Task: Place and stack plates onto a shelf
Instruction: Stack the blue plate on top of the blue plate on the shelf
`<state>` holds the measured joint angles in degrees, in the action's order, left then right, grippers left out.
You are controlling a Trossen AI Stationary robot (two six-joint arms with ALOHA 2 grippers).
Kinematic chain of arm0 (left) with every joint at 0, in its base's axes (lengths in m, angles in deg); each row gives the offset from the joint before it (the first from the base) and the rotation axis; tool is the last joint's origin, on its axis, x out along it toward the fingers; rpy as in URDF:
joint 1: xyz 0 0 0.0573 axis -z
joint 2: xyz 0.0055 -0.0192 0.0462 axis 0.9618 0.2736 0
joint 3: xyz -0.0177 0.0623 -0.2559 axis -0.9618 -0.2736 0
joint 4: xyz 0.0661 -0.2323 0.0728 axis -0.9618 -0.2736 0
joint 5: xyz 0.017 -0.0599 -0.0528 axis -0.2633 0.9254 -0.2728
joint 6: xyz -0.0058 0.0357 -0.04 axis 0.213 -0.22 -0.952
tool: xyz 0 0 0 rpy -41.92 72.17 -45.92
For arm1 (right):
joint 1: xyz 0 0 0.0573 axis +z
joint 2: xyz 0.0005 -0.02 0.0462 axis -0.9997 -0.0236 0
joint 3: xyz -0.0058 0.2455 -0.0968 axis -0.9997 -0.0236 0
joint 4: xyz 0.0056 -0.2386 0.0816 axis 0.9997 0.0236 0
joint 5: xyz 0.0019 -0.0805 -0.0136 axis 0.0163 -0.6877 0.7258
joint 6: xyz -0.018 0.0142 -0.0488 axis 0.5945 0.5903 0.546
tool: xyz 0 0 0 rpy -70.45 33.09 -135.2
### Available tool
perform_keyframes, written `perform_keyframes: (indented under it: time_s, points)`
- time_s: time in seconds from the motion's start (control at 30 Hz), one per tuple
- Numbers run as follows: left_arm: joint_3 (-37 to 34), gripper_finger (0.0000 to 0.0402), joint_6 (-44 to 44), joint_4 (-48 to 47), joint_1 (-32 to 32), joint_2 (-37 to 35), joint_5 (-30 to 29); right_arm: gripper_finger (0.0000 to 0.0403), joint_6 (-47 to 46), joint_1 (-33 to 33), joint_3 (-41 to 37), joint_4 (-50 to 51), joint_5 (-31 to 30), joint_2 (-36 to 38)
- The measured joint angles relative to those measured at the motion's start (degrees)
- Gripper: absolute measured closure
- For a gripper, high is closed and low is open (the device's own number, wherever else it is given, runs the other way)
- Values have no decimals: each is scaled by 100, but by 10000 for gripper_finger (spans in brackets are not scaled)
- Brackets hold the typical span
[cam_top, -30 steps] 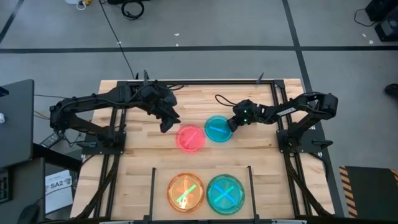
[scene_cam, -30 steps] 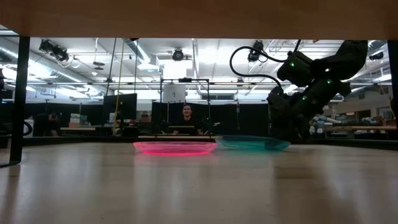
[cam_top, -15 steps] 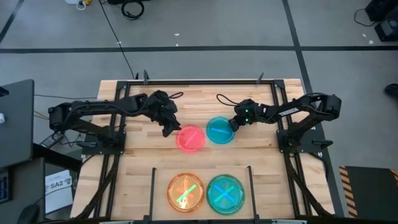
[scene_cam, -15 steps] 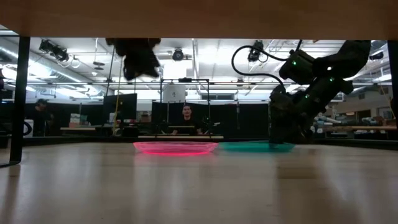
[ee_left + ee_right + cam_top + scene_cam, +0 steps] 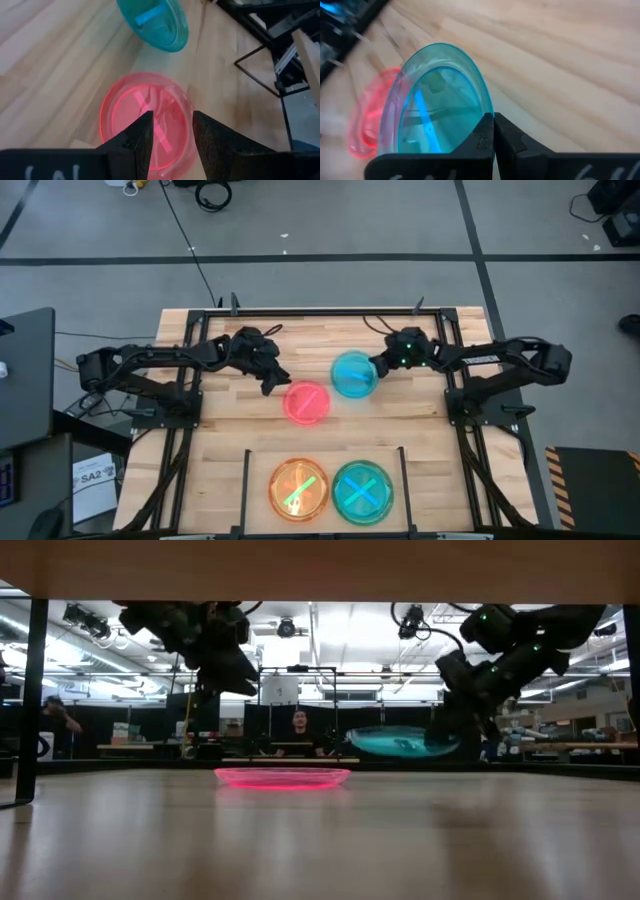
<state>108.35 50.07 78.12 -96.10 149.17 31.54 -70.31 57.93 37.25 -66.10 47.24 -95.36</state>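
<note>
Nearest the table's front edge point(image 5: 215, 480), two round translucent plastic plates lie flat side by side on top of the low wooden shelf point(image 5: 247, 476): the orange plate point(image 5: 299, 489) with a green stripe, and the cyan plate point(image 5: 362, 491) bearing crossed stripes. Farther back, mid-table, a pink translucent plate point(image 5: 307, 402) lies flat, its stripe running diagonally. Just above its far-left rim hangs the left tool point(image 5: 268, 383), fingers apart, holding nothing. Beyond, the right tool point(image 5: 376, 369) is clamped on the rim of a second cyan plate point(image 5: 353, 374), held off the wood and tilted.
</note>
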Motion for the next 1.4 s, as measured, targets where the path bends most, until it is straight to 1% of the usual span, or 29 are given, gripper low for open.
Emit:
perform_keyframes:
  time_s: [0.33,0.43,0.63,0.77,0.93,1.07,1.4]
  points:
    - [-43,257,-1,128,-13,0,-2,397,-51,-343,6,-28,298,972]
    - [-43,257,-2,126,-13,0,-2,397,-66,-407,99,35,481,1246]
    - [-43,257,-2,126,-2,0,-2,397,-68,-429,611,364,946,1601]
    - [-43,257,-2,126,-4,0,-4,397,-68,-326,1123,1037,1294,1686]
    - [-43,257,-2,126,-4,0,-4,397,-68,64,1798,2216,1577,1686]
    - [-43,257,-1,126,-2,0,-4,397,-88,583,2163,2868,1588,1686]
    - [-41,257,-1,126,-2,0,-4,396,-824,2112,2267,2844,1513,1686]
